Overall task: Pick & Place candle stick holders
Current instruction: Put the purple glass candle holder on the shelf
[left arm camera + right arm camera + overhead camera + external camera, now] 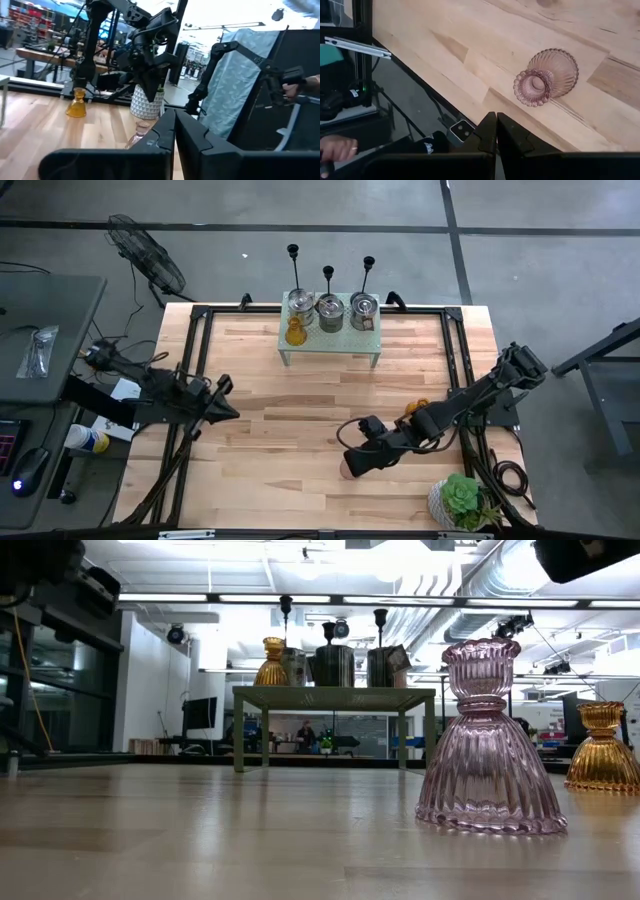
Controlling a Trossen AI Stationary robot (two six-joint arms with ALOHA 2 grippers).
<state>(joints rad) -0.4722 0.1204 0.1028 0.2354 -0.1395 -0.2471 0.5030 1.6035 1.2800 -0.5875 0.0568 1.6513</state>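
A green plant in a white pot (457, 501) stands on the wooden bench (280, 480), close beside the right end effector (352, 464). Far across the bench from it is a little green stand (330, 340) with three shiny tins (330, 311) on top. Well beyond the left end effector (229, 412), a fan (146, 251) sits on the floor.

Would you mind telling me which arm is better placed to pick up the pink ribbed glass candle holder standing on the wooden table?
The right arm. Its claw, fingers shut, hovers right by the pink ribbed glass candle holder, while the left claw, also shut, waits far across the wooden table.
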